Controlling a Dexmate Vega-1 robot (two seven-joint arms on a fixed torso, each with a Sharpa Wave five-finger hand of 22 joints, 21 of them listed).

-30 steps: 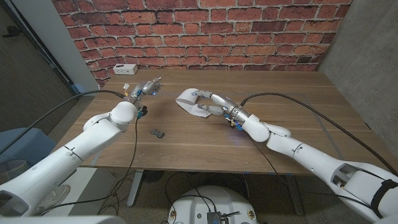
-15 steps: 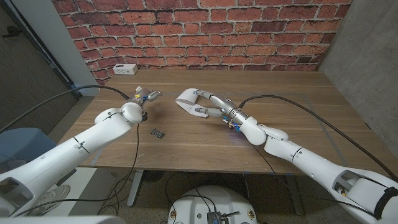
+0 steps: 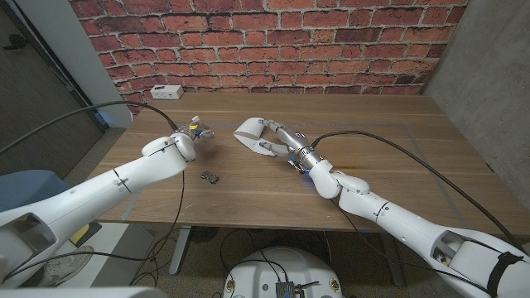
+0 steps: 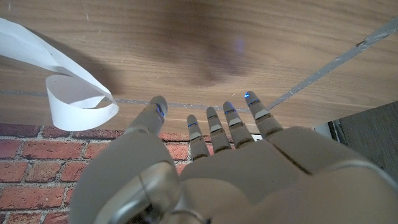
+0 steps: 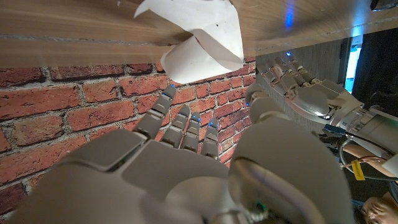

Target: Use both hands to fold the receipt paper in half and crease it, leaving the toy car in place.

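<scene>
The white receipt paper (image 3: 247,132) lies curled in a loop on the wooden table (image 3: 389,157), a little beyond its middle. My right hand (image 3: 278,139) is right beside the loop with fingers and thumb spread around its near end; no firm grip shows. In the right wrist view the paper (image 5: 200,38) sits just past my fingertips (image 5: 180,118). My left hand (image 3: 197,130) hovers left of the paper, fingers apart and holding nothing. In the left wrist view the paper curl (image 4: 74,102) lies beyond the spread left hand (image 4: 214,158). The small dark toy car (image 3: 209,175) stands nearer the front edge.
A white box (image 3: 166,91) sits at the table's far left corner by the brick wall. Black cables run along both arms. Bare wood stretches over the table's right half. The left hand (image 5: 305,93) also appears in the right wrist view.
My left hand has moved right, closer to the paper. My right arm has shifted slightly left, its hand staying at the loop. The toy car has not moved.
</scene>
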